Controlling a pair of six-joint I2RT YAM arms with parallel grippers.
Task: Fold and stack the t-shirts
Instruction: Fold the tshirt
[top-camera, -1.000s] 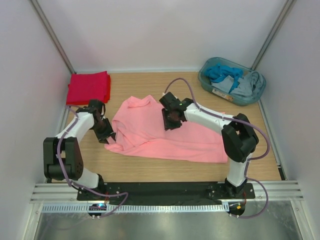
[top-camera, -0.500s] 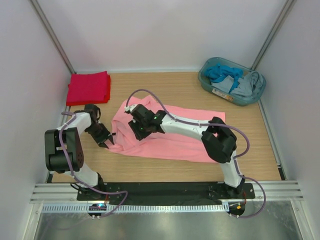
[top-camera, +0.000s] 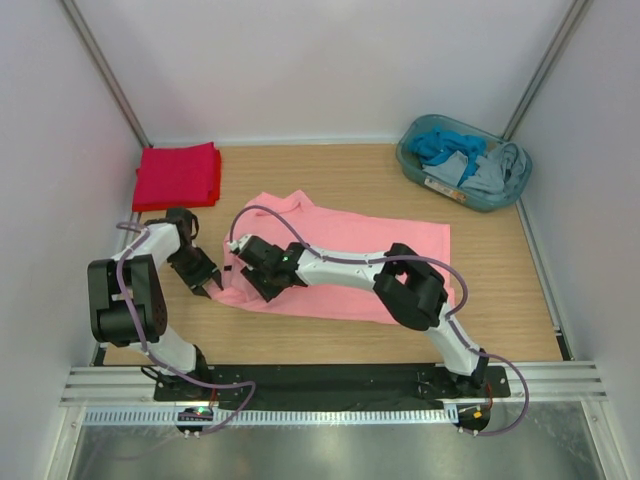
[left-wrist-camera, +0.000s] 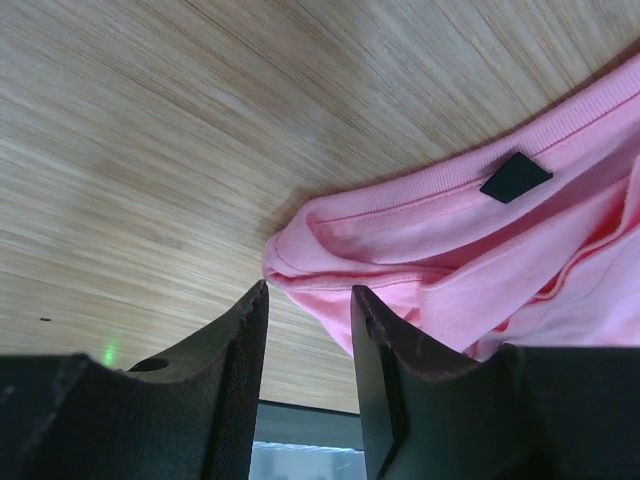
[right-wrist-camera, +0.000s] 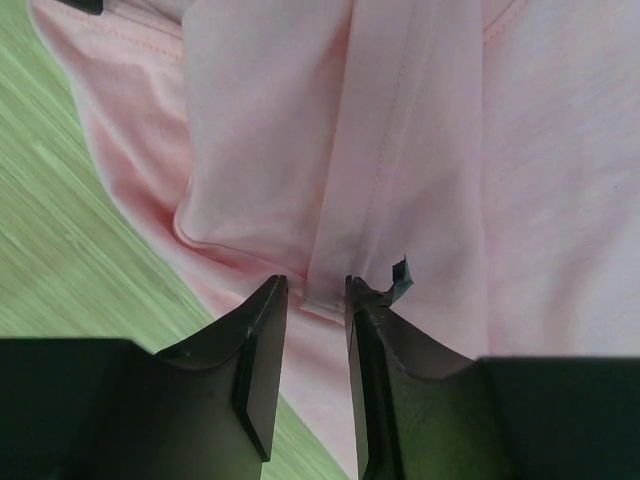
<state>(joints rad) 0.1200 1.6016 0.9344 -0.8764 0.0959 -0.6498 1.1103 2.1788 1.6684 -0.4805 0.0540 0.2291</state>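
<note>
T-shirt (top-camera: 360, 232), salmon-pink, lying on the counter (top-camera: 330, 170); left claw (left-wrist-camera: 308, 290) spread at its edge, right claw (right-wrist-camera: 316, 283) narrowly parted astride a seam (right-wrist-camera: 385, 130), grip unclear. Risk: a shallow pinch slips, dragging the fold askew.

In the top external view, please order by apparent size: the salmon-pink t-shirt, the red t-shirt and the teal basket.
Largest: salmon-pink cloth t-shirt
Then: oval teal plastic basket
Smallest: folded bright red cloth t-shirt
</note>
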